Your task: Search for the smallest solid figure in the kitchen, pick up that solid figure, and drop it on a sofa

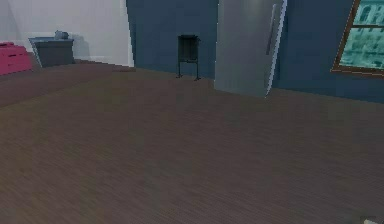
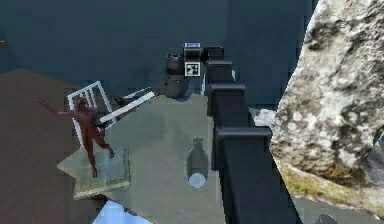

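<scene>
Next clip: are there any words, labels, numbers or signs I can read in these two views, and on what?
None can be read.
The white squares at the arm's far end carry black marks: a pattern, not letters.
The grey bottle on the table shows no legible label.
The fridge front is plain.

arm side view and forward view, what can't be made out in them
Arm side view: the far end of the hand merges with dark shapes on the table, so whether it holds anything cannot be told.
Arm side view: the rough stone-like mass is cut off by the top and right edges, so its full shape is unknown.
Forward view: the pink furniture is cut by the left edge, the window by the right.
</scene>
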Available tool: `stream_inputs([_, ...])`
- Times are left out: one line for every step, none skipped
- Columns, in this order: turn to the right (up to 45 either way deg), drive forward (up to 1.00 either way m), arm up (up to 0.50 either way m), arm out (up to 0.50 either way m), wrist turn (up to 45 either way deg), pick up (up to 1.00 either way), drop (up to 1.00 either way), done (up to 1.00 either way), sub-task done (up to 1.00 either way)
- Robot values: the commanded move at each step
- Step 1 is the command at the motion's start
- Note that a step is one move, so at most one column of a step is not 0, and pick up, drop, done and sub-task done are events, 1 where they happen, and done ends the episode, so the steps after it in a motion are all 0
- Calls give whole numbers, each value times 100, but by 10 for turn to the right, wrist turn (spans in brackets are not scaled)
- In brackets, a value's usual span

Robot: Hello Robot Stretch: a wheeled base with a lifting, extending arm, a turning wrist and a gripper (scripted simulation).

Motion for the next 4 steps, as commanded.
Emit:
stream_inputs([0,0,0,0,-450,0,0,0,0])
stream_inputs([0,0,0,0,-90,0,0,0,0])
stream_inputs([0,0,0,-32,0,0,0,0,0])
stream_inputs([-450,0,0,0,0,0,0,0,0])
